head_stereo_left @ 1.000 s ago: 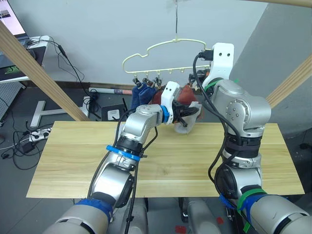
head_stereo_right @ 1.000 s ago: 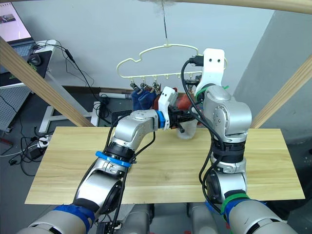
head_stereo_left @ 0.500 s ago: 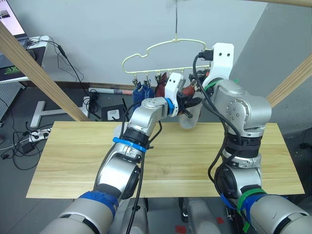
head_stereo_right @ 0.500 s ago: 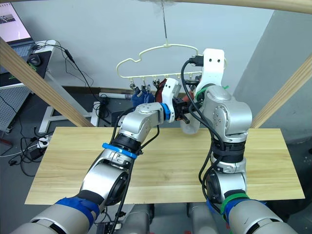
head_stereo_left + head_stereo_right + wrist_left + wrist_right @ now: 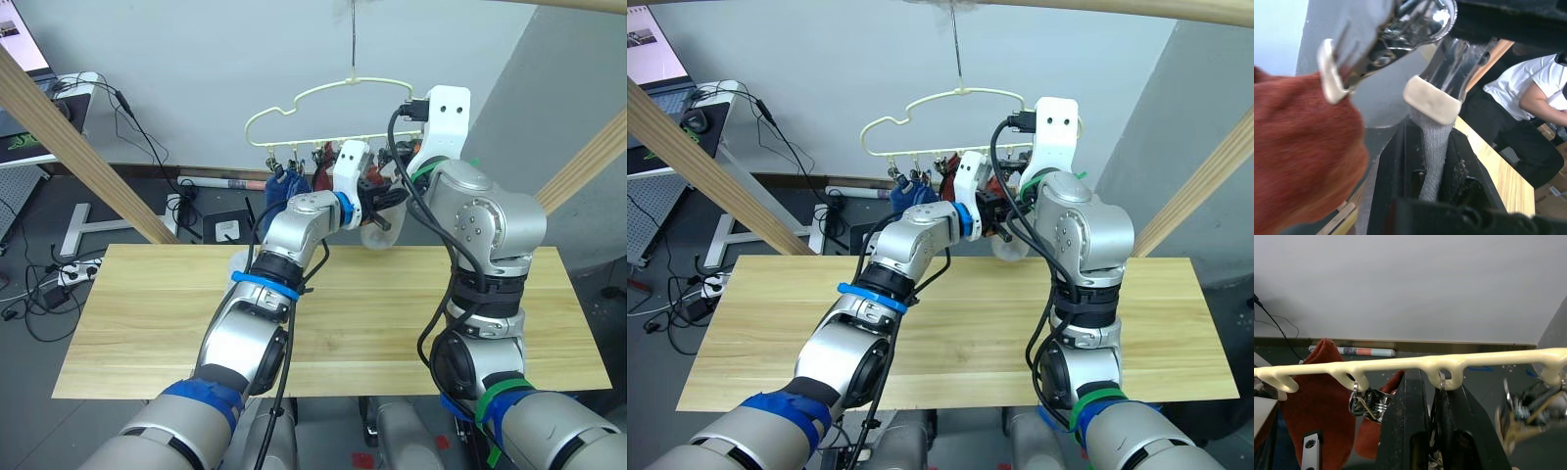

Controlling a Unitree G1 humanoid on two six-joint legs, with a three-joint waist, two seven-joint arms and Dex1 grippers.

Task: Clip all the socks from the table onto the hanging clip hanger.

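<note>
**Holding a grey sock up to the hanger's clips**

Looking along our left tool [image 5: 1432, 161], we see its two black fingers clenched on a light grey sock [image 5: 1434, 147], a narrow band of ribbed knit that rises between them to a metal clip [image 5: 1431, 100] with cream pads. The clip's shiny steel jaws stand just above the sock's upper edge; we cannot tell whether they bite on it. Beside it hangs a rust-red sock [image 5: 1300, 156] of coarse, fuzzy knit.

Our right tool [image 5: 1432, 440] is raised under the clip hanger [image 5: 1415, 363], its black fingers drawn close on either side of a thin wire clip stem that drops from a loop of the cream-yellow bar. Whether they press on it we cannot tell. Another small steel clip [image 5: 1367, 401] dangles from the next loop, with red fabric behind it.

From the head view, the hanger [image 5: 328, 98] is a thin wavy outline hung by its hook. Two blue socks [image 5: 286, 183] hang at its left end, and red ones sit next to them. The counter [image 5: 147, 304] below is long, pale yellowish wood with visible grain. A person in a white shirt [image 5: 1528, 90] sits beyond it.
</note>
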